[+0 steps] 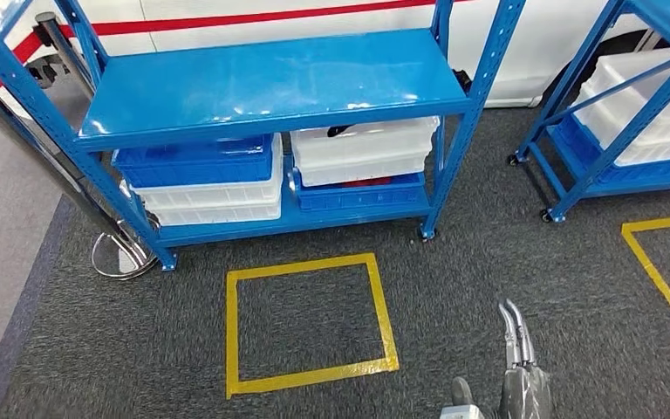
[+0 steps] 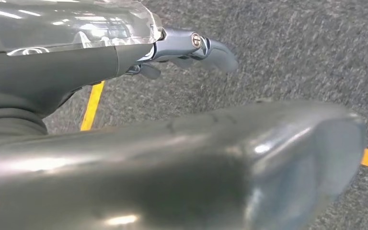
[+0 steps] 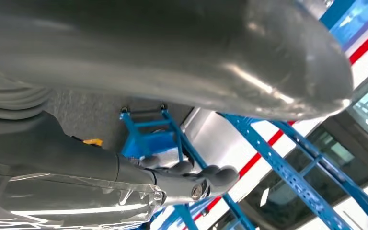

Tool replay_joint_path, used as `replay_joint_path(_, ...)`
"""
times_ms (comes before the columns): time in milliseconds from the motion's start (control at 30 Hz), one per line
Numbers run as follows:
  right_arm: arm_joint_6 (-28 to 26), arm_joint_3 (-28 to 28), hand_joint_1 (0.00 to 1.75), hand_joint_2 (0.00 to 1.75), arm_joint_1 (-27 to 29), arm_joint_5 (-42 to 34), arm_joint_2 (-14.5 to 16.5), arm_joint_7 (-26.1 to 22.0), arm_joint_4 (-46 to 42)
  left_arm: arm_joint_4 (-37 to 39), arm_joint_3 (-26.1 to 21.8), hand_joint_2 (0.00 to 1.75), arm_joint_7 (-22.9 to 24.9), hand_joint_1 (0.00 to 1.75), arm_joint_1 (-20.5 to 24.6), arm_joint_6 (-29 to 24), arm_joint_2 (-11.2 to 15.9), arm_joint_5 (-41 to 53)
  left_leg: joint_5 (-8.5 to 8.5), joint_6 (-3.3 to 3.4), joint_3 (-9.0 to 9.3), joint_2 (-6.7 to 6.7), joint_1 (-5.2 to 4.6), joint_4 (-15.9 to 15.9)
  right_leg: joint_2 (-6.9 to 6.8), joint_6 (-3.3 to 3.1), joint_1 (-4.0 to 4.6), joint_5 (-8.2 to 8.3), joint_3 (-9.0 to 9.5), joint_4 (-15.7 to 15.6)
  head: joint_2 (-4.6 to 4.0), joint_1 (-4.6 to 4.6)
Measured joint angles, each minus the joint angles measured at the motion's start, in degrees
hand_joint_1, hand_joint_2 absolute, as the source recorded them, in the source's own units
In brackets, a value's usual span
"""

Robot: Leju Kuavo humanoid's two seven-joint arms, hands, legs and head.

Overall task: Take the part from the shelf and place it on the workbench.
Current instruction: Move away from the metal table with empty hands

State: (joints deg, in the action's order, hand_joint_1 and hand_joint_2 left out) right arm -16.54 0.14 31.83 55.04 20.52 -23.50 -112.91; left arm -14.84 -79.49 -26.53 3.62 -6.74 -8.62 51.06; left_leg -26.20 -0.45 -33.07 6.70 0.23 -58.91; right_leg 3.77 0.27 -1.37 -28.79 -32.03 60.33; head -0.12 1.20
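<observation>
The blue metal shelf (image 1: 270,83) stands ahead of me in the head view, its top board bare. On its lower level a white bin (image 1: 362,150) shows a small dark item (image 1: 340,131) at its rim, and red contents (image 1: 368,182) peek from the blue bin (image 1: 358,194) under it. I cannot tell the part's shape. My right hand (image 1: 518,353) hangs low at the frame's bottom, fingers straight, holding nothing. In the left wrist view my left hand (image 2: 172,153) is over the carpet with its fingers (image 2: 196,45) extended and empty. The right hand's fingers (image 3: 206,176) are also apart.
A yellow tape square (image 1: 310,323) marks the grey carpet in front of the shelf. A blue bin (image 1: 194,161) on white bins (image 1: 209,199) fills the shelf's lower left. A second wheeled blue shelf (image 1: 628,113) stands at right, and a chrome post base (image 1: 122,255) at left.
</observation>
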Motion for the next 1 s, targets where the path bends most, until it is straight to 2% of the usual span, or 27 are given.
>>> replay_joint_path(33,0.3,-0.1,0.0,0.0,0.0,-0.3,0.0,0.5,0.1,0.0,0.1,0.0,0.0,0.0,-0.2,0.2,0.0,0.4,-0.07,-0.33,-0.05,-0.23,0.07,0.0,-0.46,-0.41,0.01,0.1,0.14,-0.3,0.0,-0.01)
replay_joint_path(100,1.0,-1.0,0.0,0.0,0.0,-1.3,0.0,2.1,1.1,0.0,0.5,0.0,0.2,0.0,-0.3,0.9,0.1,1.9,-1.46,-0.96,-0.95,-2.68,0.03,-2.1,-1.4,-1.22,-0.15,0.26,0.64,-0.9,-0.01,0.3)
replay_joint_path(167,2.2,-3.5,0.0,0.0,0.0,-3.0,0.0,3.1,3.8,0.0,1.2,0.0,0.8,0.0,0.0,1.6,0.3,3.1,-4.73,-1.49,-4.02,-5.47,0.13,-8.4,-2.54,-1.74,-0.01,0.14,0.99,-1.2,-0.01,0.6)
replay_joint_path(200,3.0,-5.2,0.0,0.0,-0.4,-3.9,0.0,3.0,6.1,0.0,1.5,0.0,1.1,0.0,0.1,1.9,0.3,3.4,-6.22,-1.69,-5.96,-5.95,0.27,-12.2,-3.09,-1.86,0.08,0.04,1.05,-1.2,0.0,0.62)
replay_joint_path(233,3.7,-7.4,0.0,0.0,-1.3,-4.0,0.0,3.0,9.2,0.0,1.6,0.0,1.4,0.0,0.2,2.1,0.4,3.6,-6.86,-1.82,-7.34,-6.15,0.39,-14.8,-3.49,-1.93,0.14,-0.05,1.12,-1.2,0.0,0.62)
replay_joint_path(267,4.0,-10.0,0.0,0.0,-2.8,-3.3,0.0,3.0,13.3,0.0,1.7,0.0,1.6,0.0,0.3,2.2,0.4,3.8,-6.4,-1.88,-7.81,-6.23,0.47,-15.5,-3.73,-1.93,0.16,-0.14,1.2,-1.2,-0.01,0.61)
replay_joint_path(300,3.7,-13.1,0.0,0.0,-5.0,-1.3,0.0,3.1,18.5,0.0,1.8,0.0,1.8,0.0,0.2,2.3,0.5,3.9,-4.85,-1.84,-7.07,-6.27,0.5,-13.9,-3.82,-1.88,0.16,-0.24,1.36,-1.2,0.0,0.62)
replay_joint_path(333,3.0,-17.0,0.0,0.0,-7.8,1.5,-0.1,3.2,25.1,0.0,1.8,0.0,1.9,0.0,0.2,2.4,0.6,4.1,-2.58,-1.66,-5.23,-6.31,0.49,-10.1,-3.84,-1.78,0.15,-0.38,1.6,-1.2,-0.01,0.62)
replay_joint_path(400,0.8,-25.9,0.0,0.0,-13.8,7.0,-0.6,3.8,40.1,0.0,2.0,0.0,1.9,0.0,0.4,2.5,0.9,4.3,0.25,-0.94,-1.34,-6.43,0.18,-2.4,-3.91,-1.3,0.17,-0.71,1.95,-1.2,0.0,0.62)
replay_joint_path(433,-0.3,-30.3,0.0,0.0,-16.5,8.9,-1.1,4.3,47.2,0.0,2.0,0.0,2.0,0.0,0.5,2.5,1.0,4.5,0.7,-0.57,-0.23,-6.44,-0.04,-0.2,-4.01,-0.96,0.17,-0.85,2.05,-1.2,-0.01,0.59)
replay_joint_path(500,-1.8,-37.1,0.0,0.0,-20.1,10.6,-1.9,5.0,58.2,0.1,2.2,0.0,2.0,0.0,0.5,2.6,1.1,4.6,0.43,0.02,0.09,-6.31,-0.43,0.6,-4.17,-0.25,0.11,-0.95,2.2,-1.5,0.01,0.58)
replay_joint_path(567,-2.1,-41.5,0.0,0.0,-22.8,11.7,-2.7,7.2,66.2,0.1,2.2,0.0,2.1,0.0,0.4,2.5,1.2,4.6,0.73,0.7,0.82,-6.33,-0.05,1.7,-4.18,0.3,0.14,-1.26,2.65,-1.5,0.01,0.53)
replay_joint_path(600,-1.9,-43.4,0.0,0.0,-24.1,12.1,-3.2,9.4,69.9,0.1,2.2,0.0,2.1,0.0,0.4,2.5,1.2,4.6,0.95,1.07,1.32,-6.43,0.15,2.4,-4.12,0.48,0.2,-1.96,2.36,-0.4,0.01,0.47)
replay_joint_path(633,-1.3,-45.2,0.0,0.0,-25.4,12.5,-3.7,11.9,73.4,0.1,2.2,0.0,2.1,0.0,0.5,2.5,1.2,4.6,1.14,1.37,1.78,-6.53,0.34,3.1,-4.05,0.63,0.22,-3.2,1.32,1.9,0.0,0.4)
replay_joint_path(700,0.7,-49.1,0.0,0.0,-27.4,12.4,-4.7,17.8,79.9,0.2,2.2,0.0,2.2,0.0,0.7,2.4,1.2,4.6,1.02,1.72,2.07,-6.58,0.21,3.3,-3.95,0.85,0.14,-6.2,-2.74,9.2,-0.01,0.32)
replay_joint_path(733,1.8,-51.0,0.0,0.0,-28.1,12.1,-5.2,20.6,82.6,0.2,2.2,0.0,2.2,0.0,0.6,2.4,1.2,4.5,0.8,1.76,2.19,-6.5,0.17,3.3,-3.94,0.98,0.09,-6.9,-4.71,12.2,-0.01,0.32)
replay_joint_path(767,2.8,-52.8,0.0,0.0,-28.6,11.7,-5.7,23.2,85.0,0.2,2.2,0.0,2.2,0.0,0.6,2.4,1.2,4.4,0.51,1.73,2.42,-6.38,0.16,3.3,-3.94,1.08,0.05,-6.42,-5.84,13.4,-0.01,0.32)
replay_joint_path(800,3.7,-54.4,0.0,0.0,-28.9,11.3,-6.0,25.2,86.9,0.3,2.2,0.0,2.2,0.0,0.5,2.5,1.2,4.2,0.19,1.63,2.77,-6.24,0.17,3.2,-3.94,1.14,0.01,-4.8,-5.9,12.4,-0.01,0.32)
replay_joint_path(867,5.1,-57.2,0.0,0.0,-29.5,10.8,-6.8,27.6,89.9,0.3,2.1,0.0,2.1,0.0,0.3,2.6,1.2,3.4,-0.68,1.17,3.54,-6.08,0.23,3.0,-3.93,1.15,-0.1,-0.04,-3.39,5.4,-0.01,0.3)
replay_joint_path(900,5.6,-58.1,0.0,0.0,-29.8,10.8,-7.1,28.0,90.9,0.4,1.9,0.0,1.9,0.0,0.3,2.6,1.2,2.8,-1.28,0.83,3.72,-6.05,0.13,2.6,-3.87,1.0,-0.07,1.32,-2.02,2.1,-0.01,0.31)
replay_joint_path(933,6.0,-58.9,0.0,0.0,-30.2,10.8,-7.3,28.0,91.8,0.4,1.7,0.0,1.7,0.0,0.4,2.6,1.2,2.2,-1.86,0.49,3.81,-6.06,0.03,2.4,-3.82,0.7,-0.03,1.89,-1.1,-0.1,-0.01,0.33)
replay_joint_path(1000,6.4,-60.0,0.0,0.0,-30.9,10.9,-7.8,27.6,93.2,0.4,1.3,0.0,1.4,0.0,0.5,2.6,1.2,1.6,-2.75,-0.16,3.95,-6.1,-0.13,2.1,-3.73,-0.18,0.26,1.21,-0.64,-1.1,-0.01,0.39)
